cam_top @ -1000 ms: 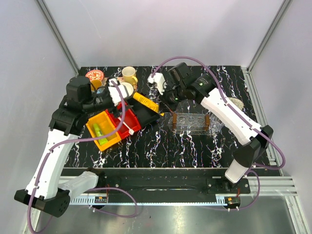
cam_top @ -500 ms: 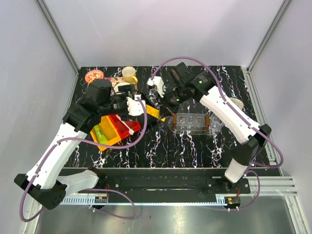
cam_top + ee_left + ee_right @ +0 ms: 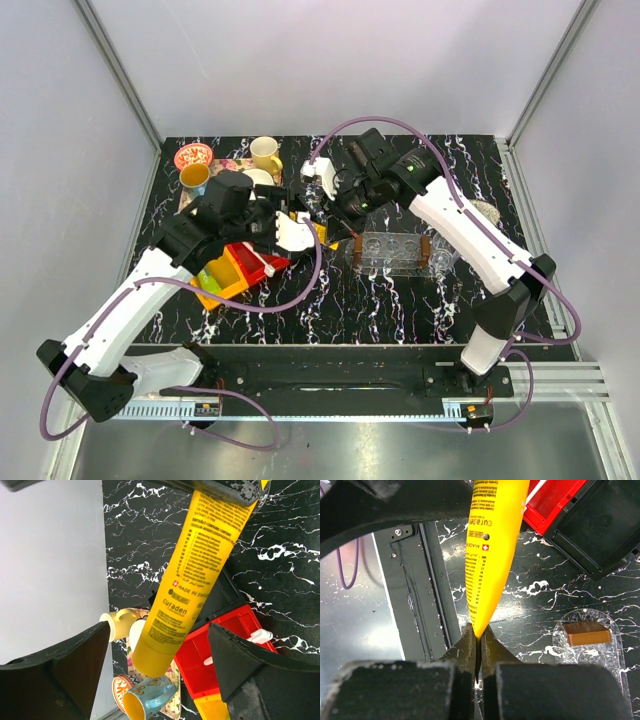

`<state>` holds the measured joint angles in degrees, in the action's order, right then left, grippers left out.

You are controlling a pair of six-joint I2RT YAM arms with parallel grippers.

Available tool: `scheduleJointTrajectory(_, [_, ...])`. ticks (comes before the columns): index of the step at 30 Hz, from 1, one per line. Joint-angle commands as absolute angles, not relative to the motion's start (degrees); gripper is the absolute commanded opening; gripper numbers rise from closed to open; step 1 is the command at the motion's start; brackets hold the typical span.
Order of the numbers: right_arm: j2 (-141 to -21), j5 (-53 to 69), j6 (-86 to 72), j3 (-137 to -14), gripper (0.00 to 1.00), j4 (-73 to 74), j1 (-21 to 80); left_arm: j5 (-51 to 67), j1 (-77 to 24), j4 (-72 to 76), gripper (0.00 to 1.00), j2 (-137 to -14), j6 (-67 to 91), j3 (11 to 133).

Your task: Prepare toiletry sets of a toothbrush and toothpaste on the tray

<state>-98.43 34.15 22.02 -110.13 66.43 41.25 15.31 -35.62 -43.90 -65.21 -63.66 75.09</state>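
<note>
My right gripper (image 3: 476,630) is shut on the flat end of the orange-yellow toothpaste tube (image 3: 492,540) and holds it in the air above the bins (image 3: 318,230). My left gripper (image 3: 159,627) is open, with one finger on each side of the tube's cap end (image 3: 165,650), not touching it. In the top view the left gripper (image 3: 290,232) faces the right gripper (image 3: 335,215). The lime green tube (image 3: 210,276) lies in the yellow bin. A white toothbrush lies in the red bin (image 3: 225,645). I cannot clearly make out the clear oval tray.
A black bin (image 3: 600,530) sits beside the red bin (image 3: 255,262) and the yellow bin (image 3: 225,290). The clear three-hole rack with brown ends (image 3: 395,250) stands right of centre. A floral tray (image 3: 177,680) with cups (image 3: 265,152) is at the back left.
My left arm has swung right from over the bins to the tube, and its open fingers now flank the cap end. My right gripper has kept its hold on the tube and shifted slightly.
</note>
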Motion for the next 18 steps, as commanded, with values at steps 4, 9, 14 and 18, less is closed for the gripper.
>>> scheduleJointTrajectory(4, [-98.00, 36.83, 21.45, -113.29, 0.00, 66.18, 41.40, 11.69, -37.44, -39.12, 0.81, -66.44, -65.48, 72.87])
scheduleJointTrajectory(9, [-97.91, 36.83, 21.62, -113.29, 0.00, 66.27, 41.40, 8.62, -38.76, -37.27, 0.68, -66.80, -66.01, 70.32])
scheduleJointTrajectory(14, [-97.56, 36.39, 21.71, -112.94, 0.00, 66.27, 41.40, 6.60, -39.64, -35.69, 0.42, -66.97, -65.04, 69.26])
scheduleJointTrajectory(18, [-96.77, 35.25, 21.97, -112.33, 0.00, 66.10, 41.40, 6.15, -40.60, -35.07, 0.15, -67.24, -62.85, 69.26])
